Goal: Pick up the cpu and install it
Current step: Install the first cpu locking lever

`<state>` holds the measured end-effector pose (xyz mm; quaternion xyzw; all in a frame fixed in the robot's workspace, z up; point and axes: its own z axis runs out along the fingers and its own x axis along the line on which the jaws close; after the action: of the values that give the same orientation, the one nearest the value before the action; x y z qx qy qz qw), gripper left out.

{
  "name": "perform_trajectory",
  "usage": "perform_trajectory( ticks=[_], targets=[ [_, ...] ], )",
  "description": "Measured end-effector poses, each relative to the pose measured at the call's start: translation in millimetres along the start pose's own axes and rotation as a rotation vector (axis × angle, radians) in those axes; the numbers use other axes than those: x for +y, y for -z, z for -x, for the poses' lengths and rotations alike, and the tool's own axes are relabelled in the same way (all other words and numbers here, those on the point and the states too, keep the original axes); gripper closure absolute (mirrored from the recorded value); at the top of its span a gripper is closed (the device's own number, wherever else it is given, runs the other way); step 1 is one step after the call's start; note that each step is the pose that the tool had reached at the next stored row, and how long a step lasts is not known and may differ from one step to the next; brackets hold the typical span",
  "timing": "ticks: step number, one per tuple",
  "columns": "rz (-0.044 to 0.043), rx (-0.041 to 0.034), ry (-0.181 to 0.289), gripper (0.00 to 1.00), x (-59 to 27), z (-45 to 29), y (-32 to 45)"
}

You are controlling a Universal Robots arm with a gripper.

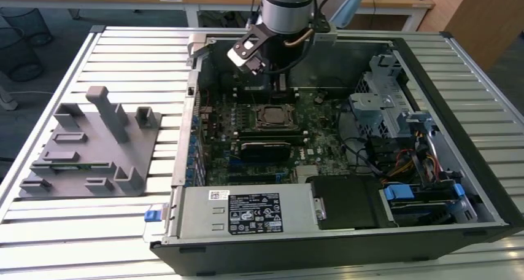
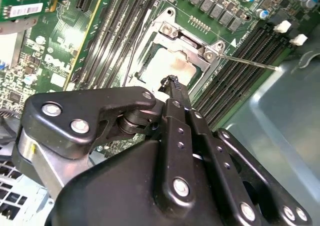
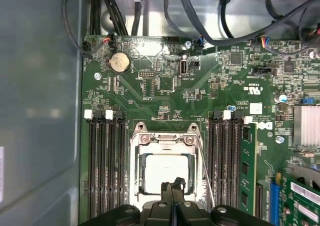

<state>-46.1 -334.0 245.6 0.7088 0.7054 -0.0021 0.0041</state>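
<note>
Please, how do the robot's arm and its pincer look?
The arm is a round silver-grey tube, and a black cable loops just below it. The pincer is black, built of jointed links fastened with silver bolts.

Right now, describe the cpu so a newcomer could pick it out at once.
Look inside the open computer case, at the green motherboard. Between two banks of black memory slots sits a metal-framed socket; the cpu is the flat, shiny silver square inside it, unlike the long dark slots alongside.
</note>
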Motion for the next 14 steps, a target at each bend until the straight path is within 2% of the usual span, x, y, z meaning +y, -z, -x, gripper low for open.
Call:
perform_trajectory(
  ticks=[14],
  targets=[
    [0.0,0.0001,0.0,0.89,0.1,0.3,32.1]
  ],
)
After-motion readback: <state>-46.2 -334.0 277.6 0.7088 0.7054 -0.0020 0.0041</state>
